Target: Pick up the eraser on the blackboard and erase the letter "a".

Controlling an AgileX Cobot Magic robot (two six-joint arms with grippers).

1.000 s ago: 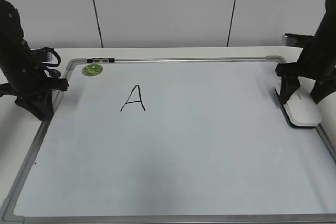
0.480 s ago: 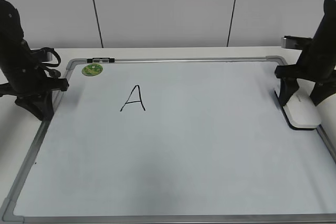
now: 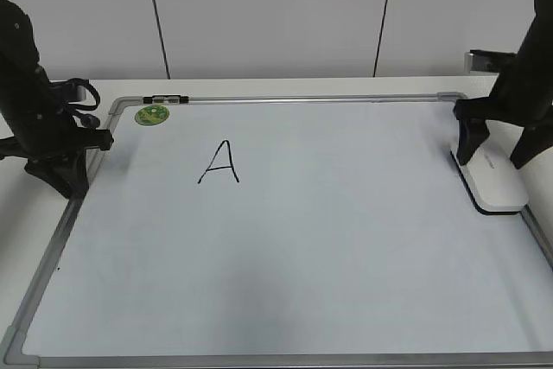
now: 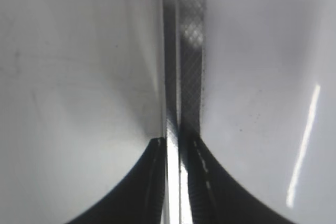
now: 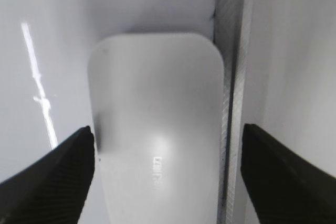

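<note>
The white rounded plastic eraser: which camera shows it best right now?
The right wrist view: the white rounded plastic eraser fills the frame between open fingers. The exterior view shows it small at the whiteboard's right edge. The left wrist view misses it.

A white surface point(image 3: 259, 85) carries the blackboard point(image 3: 285, 239), which lies flat on it and covers most of it; bare strips show behind and at left.

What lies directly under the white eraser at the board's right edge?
The eraser rests flat on the blackboard, beside its right frame, with the open right gripper straddling it. Any marks beneath it are covered and cannot be seen.
</note>
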